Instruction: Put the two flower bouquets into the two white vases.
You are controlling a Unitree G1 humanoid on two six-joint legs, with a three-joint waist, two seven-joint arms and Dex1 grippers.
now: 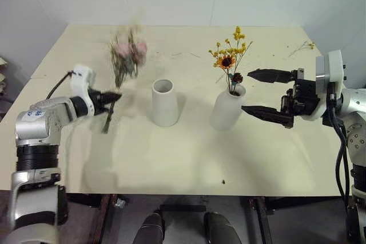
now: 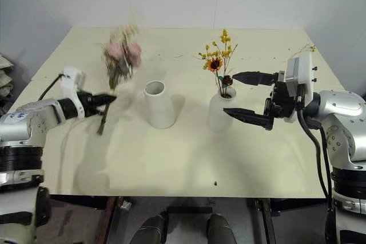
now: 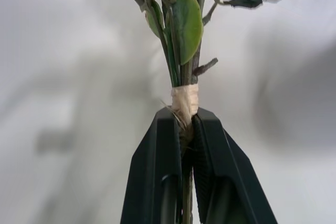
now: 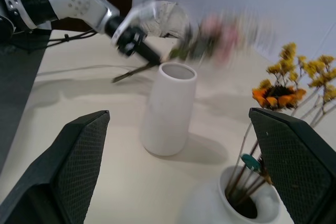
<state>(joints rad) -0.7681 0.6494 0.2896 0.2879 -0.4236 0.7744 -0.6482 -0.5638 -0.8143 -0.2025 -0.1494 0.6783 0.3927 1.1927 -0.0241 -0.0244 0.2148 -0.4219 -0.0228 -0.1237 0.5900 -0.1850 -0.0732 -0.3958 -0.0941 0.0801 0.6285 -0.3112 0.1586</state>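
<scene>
**Rose bouquet held left of the empty cylinder vase**

Landmark: the matte white wide-mouthed cylinder vase (image 1: pixel 164 102), standing empty near the middle of the pale yellow table (image 1: pixel 189 164).

Left gripper (image 1: pixel 110 98) sits to the vase's left, its two black fingers clamped hard on the bound stems of the pink rose bouquet with green leaves and beige dried grasses (image 1: pixel 127 55). In the left wrist view the pinch lands just under the tan twine wrap (image 3: pixel 185 102). Bouquet is clear of the table, long axis tilted far over, nearer level than upright, heads up, stem ends hanging below the fingers.

Vase mouth lies to the right of the grip. Left arm is the nearer one. Judgement: stems need to go above the rim, then down, with the axis brought upright.

Right of the cylinder, the white round-shouldered bottle vase (image 1: pixel 229 107) already carries the slim yellow-blossom bouquet with an orange sunflower-like bloom (image 1: pixel 230 55).

Right gripper (image 1: pixel 266 94) hangs just right of that bottle vase, jaws spread wide, holding nothing.
</scene>
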